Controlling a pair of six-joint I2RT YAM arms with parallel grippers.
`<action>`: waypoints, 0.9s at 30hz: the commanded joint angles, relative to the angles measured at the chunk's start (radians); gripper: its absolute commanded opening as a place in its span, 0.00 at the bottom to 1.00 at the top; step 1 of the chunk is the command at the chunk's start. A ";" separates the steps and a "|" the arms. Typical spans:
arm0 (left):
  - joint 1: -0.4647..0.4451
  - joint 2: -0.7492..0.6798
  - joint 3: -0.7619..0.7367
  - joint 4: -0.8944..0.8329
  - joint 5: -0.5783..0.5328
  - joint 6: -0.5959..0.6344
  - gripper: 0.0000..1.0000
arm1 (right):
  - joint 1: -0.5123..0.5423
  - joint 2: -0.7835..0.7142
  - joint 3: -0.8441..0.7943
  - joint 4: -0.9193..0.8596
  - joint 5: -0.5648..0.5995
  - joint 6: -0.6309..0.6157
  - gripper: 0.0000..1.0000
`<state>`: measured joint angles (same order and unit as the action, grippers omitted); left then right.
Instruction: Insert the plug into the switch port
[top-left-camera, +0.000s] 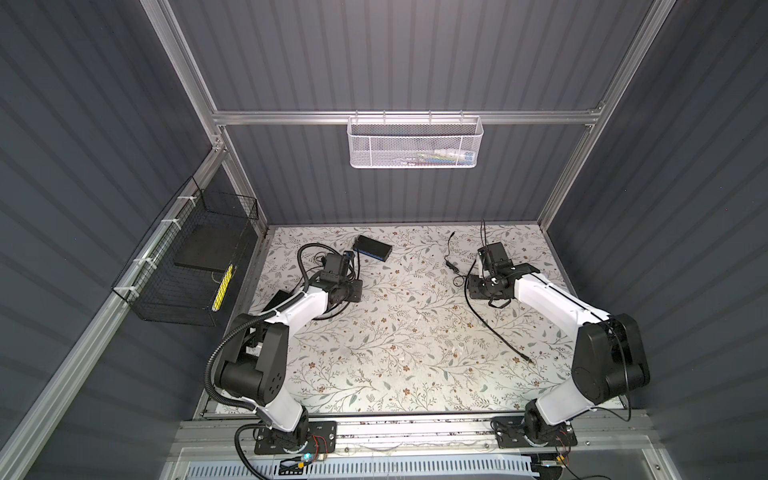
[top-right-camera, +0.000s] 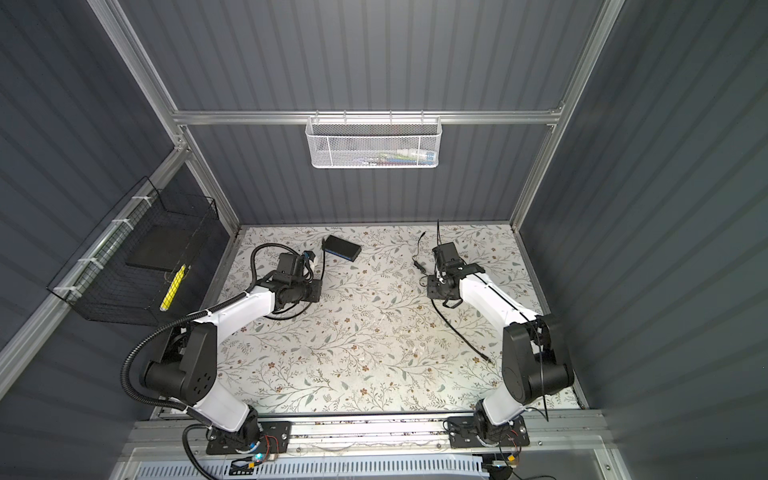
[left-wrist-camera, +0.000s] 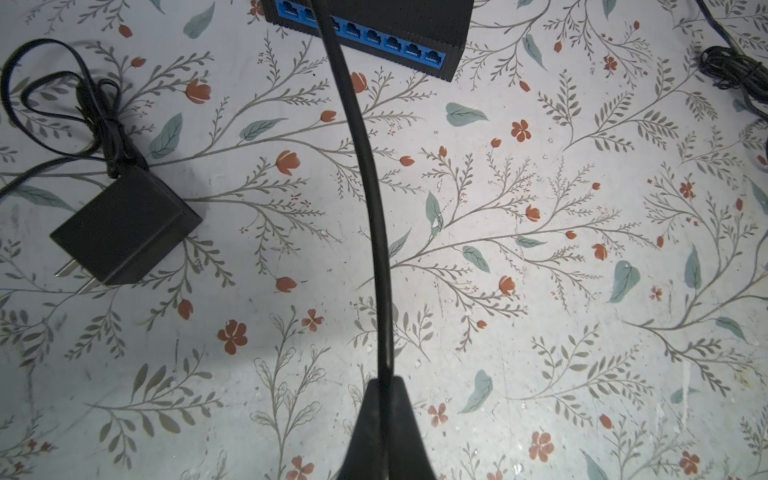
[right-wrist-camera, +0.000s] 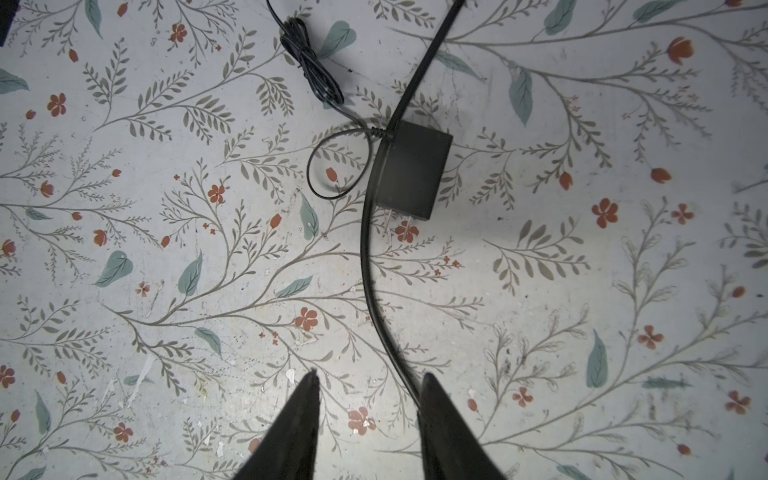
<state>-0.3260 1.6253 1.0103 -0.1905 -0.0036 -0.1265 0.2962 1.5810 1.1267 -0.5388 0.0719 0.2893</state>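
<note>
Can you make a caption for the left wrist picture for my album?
Left gripper pinching a black cable that leads toward the blue-faced switch.

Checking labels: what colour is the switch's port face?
Blue port face, best in the left wrist view.

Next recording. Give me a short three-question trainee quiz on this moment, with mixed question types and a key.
1. True or false: the fingers of the left gripper are shut on the black cable.
2. Multiple choice: the port face of the switch is A blue, B red, C yellow.
3. Short answer: is the right gripper open or shut?
Key: 1 true; 2 A; 3 open.
</note>
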 joint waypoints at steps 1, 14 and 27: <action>0.038 0.010 0.011 0.017 -0.063 -0.044 0.00 | 0.018 0.009 0.014 0.003 -0.015 0.010 0.42; 0.147 0.200 0.157 -0.007 -0.028 -0.112 0.01 | 0.037 0.112 0.125 -0.046 -0.008 -0.032 0.44; 0.150 0.317 0.258 -0.025 -0.013 -0.091 0.31 | 0.035 0.237 0.306 -0.110 0.021 -0.059 0.47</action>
<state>-0.1757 1.9293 1.2316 -0.1898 -0.0254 -0.2203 0.3290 1.7977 1.3899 -0.6094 0.0757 0.2432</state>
